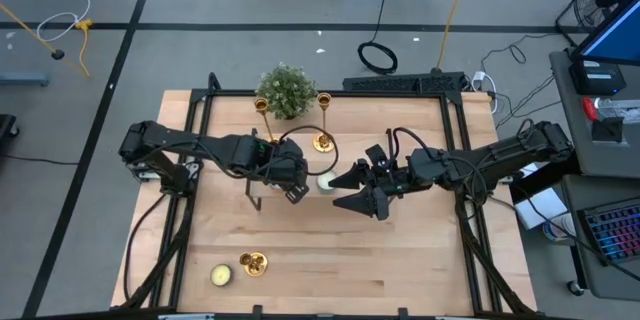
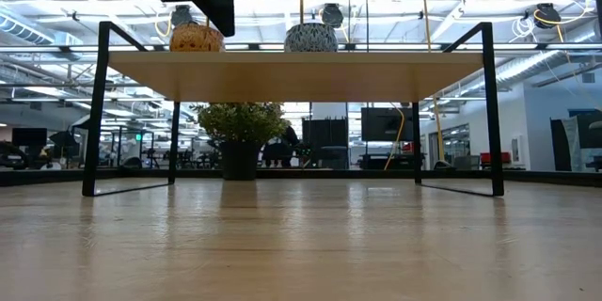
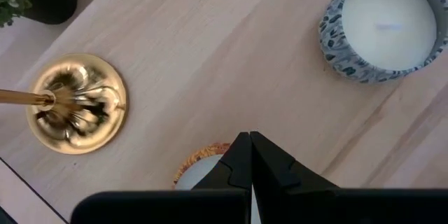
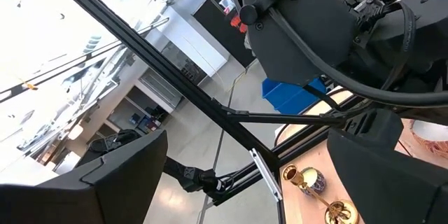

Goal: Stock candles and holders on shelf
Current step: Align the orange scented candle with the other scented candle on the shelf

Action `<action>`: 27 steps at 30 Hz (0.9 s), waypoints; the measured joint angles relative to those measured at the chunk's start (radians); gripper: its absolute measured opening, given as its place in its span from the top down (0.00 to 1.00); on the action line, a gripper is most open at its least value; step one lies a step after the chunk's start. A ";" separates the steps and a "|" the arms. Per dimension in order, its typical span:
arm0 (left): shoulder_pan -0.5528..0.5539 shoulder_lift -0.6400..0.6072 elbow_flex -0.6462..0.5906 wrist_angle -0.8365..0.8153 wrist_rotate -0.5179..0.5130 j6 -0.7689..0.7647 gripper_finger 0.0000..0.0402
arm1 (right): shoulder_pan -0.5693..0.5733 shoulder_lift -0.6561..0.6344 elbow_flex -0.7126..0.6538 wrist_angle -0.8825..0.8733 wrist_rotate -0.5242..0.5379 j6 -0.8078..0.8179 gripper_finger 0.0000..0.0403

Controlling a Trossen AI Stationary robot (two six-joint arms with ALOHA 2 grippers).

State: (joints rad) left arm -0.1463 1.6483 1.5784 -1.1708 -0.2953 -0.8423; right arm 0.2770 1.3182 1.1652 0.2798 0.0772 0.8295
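— Wooden tabletop [image 1: 380, 260] first: what's on it?

— Near its front edge a yellowish candle [image 1: 221, 275] sits just beside a gold holder [image 1: 253, 262]. The shelf [image 2: 376, 75] stands in the middle on black legs, with a green plant [image 1: 286, 90] behind it.

— And on the shelf?

— From table height I see two candles on the board: an orange-patterned one [image 2: 196, 38] and a blue-speckled one [image 2: 310, 38]. Two more gold holders stand near the plant, one [image 1: 262, 106] beside it, one [image 1: 322, 142] closer to my arms.

— Your left gripper?

— My left gripper [image 1: 296, 192] hovers over the shelf with its fingers [image 3: 238, 161] pressed together, holding nothing. The orange-patterned candle lies directly below the tips.

— The right one?

— My right gripper [image 1: 345, 189] hangs high above the blue-speckled candle, facing the left one, jaws spread wide and empty.
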 joint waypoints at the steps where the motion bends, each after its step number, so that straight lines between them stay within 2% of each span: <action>1: 0.000 0.000 0.000 0.000 0.005 0.002 1.00 | 0.000 0.000 0.000 0.000 0.000 0.000 0.03; 20: -0.001 0.000 0.000 -0.022 0.028 0.010 1.00 | 0.000 0.000 0.000 0.000 0.000 0.000 0.03; 27: -0.021 0.001 0.000 0.047 0.011 0.035 1.00 | 0.000 0.000 0.000 0.000 0.000 0.000 0.03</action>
State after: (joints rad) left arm -0.1675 1.6493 1.5780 -1.1242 -0.2843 -0.8074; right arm 0.2768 1.3182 1.1652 0.2798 0.0772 0.8298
